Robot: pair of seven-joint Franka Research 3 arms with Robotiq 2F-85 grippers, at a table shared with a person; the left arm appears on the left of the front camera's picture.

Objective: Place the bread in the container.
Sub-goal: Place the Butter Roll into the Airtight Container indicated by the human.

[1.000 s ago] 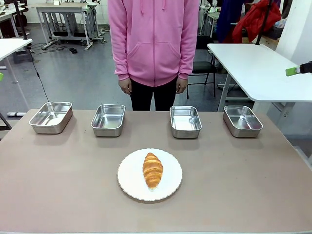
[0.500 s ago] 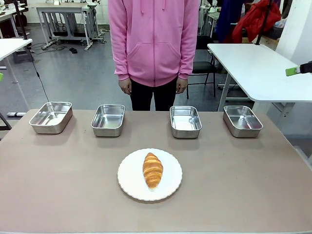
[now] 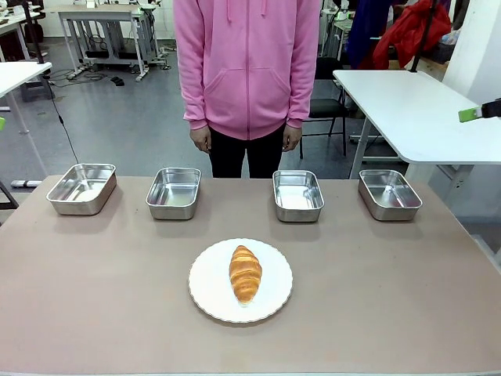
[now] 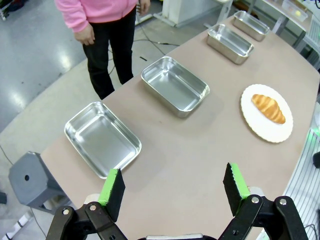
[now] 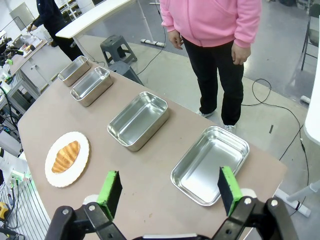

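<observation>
Currently no step of the task is complete. The croissant [image 3: 245,272] lies lengthwise at the middle of the round white plate [image 3: 205,294], which sits on the near half of the table [image 3: 94,313], central between left and right. Nothing touches the croissant. Four steel trays stand in a row along the far side of the table — far-left tray [image 3: 81,188], middle-left tray [image 3: 174,192], middle-right tray [image 3: 297,194], far-right tray [image 3: 389,193] — and all four are empty. Which of them is meant to receive the croissant cannot be told from the scene.

Left gripper [image 4: 173,185]: fingers spread wide, nothing between them, positioned high above the left end of the table, well apart from the plate. Right gripper [image 5: 168,186]: likewise spread wide and empty, high above the right end. The person [image 3: 248,70] stands at the far side, arms hanging, hands off the table.

Remaining, as a judgement, is the whole sequence: approach the plate, close on the croissant, lift it, carry it to a tray, release it inside.
</observation>
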